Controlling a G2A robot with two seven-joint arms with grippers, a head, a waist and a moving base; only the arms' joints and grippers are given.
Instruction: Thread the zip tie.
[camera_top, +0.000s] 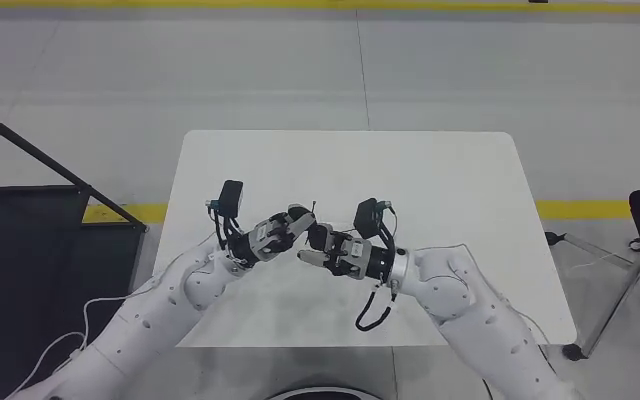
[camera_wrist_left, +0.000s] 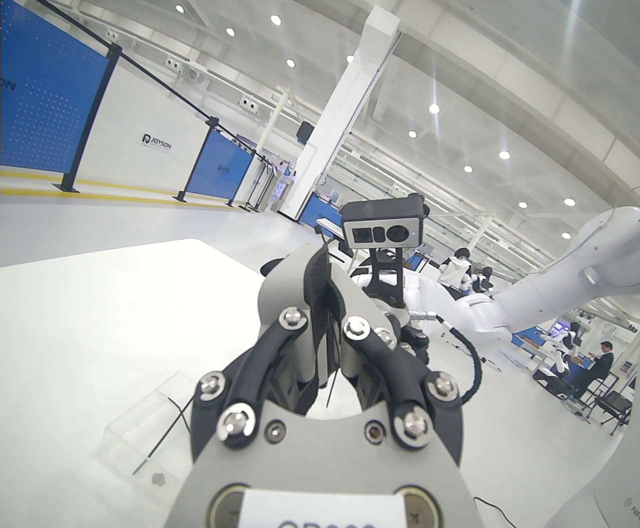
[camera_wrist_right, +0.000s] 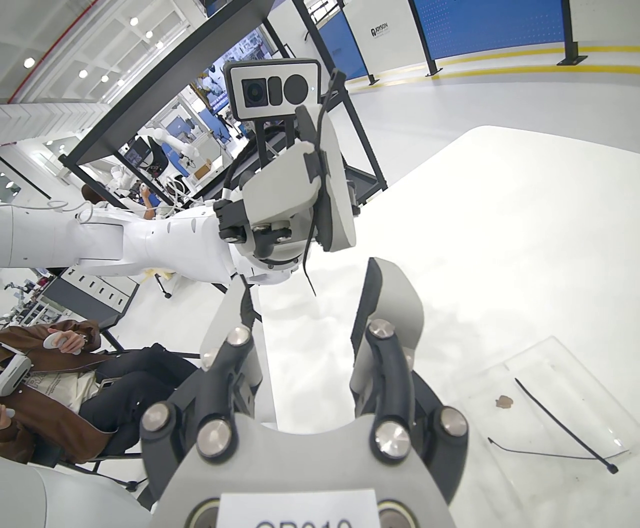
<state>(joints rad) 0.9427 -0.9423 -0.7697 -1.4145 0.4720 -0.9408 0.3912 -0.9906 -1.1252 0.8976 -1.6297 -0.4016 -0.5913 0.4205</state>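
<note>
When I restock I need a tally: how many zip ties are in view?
3. One zip tie is pinched in the left gripper above the table. The second zip tie and third zip tie lie crossed in the clear tray on the table. Arms may hide others.

Arms angled inward, tips close: left pincer (camera_wrist_left: 320, 267) clamped, right pincer (camera_wrist_right: 307, 285) (facing it) spread wide.

Left gripper (camera_wrist_right: 316, 145) close before spread right fingers (camera_wrist_right: 395, 300).
</note>
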